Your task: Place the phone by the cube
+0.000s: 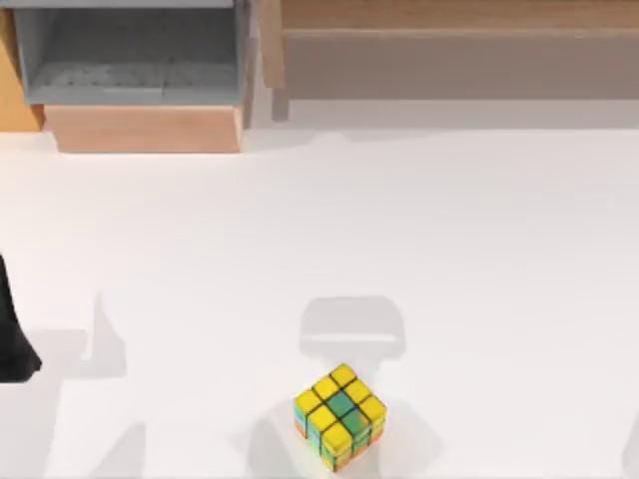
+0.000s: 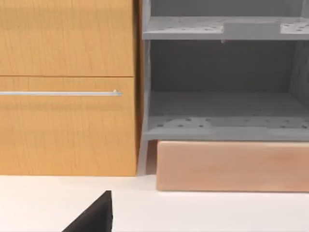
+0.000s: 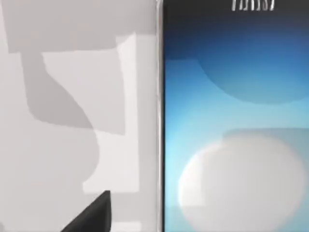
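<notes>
Right pincer (image 3: 91,215) hovers low over the white worktop (image 3: 72,145); whether it is open or shut I cannot tell. Just beside it lies the flat phone (image 3: 231,135), blue-to-white screen up. Left arm (image 1: 12,339) sits parked at the worktop's left edge. Yellow-tiled cube (image 1: 339,416) rests near the front.

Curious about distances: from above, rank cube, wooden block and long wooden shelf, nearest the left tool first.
From the left tool, left edge:
1. Wooden block, back left.
2. Cube, front centre.
3. Long wooden shelf, back right.
Right tool is by the phone.
</notes>
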Action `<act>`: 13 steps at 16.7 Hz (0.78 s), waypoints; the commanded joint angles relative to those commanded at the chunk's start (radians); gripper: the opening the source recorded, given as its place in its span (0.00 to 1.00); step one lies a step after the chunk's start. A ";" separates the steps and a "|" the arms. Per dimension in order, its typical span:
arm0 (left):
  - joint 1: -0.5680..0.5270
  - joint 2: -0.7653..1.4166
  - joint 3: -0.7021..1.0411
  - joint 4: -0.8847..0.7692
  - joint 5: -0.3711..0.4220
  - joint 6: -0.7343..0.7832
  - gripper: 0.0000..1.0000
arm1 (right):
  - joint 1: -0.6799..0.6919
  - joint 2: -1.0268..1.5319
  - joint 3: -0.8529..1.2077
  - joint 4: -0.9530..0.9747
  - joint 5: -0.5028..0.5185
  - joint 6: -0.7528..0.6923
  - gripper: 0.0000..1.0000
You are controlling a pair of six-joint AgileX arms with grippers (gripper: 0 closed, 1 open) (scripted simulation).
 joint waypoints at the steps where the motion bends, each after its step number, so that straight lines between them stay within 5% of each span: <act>1: 0.000 0.000 0.000 0.000 0.000 0.000 1.00 | -0.016 0.028 0.015 -0.017 0.000 -0.021 1.00; 13: 0.000 0.000 0.000 0.000 0.000 0.000 1.00 | -0.029 0.129 -0.040 0.118 -0.001 -0.037 1.00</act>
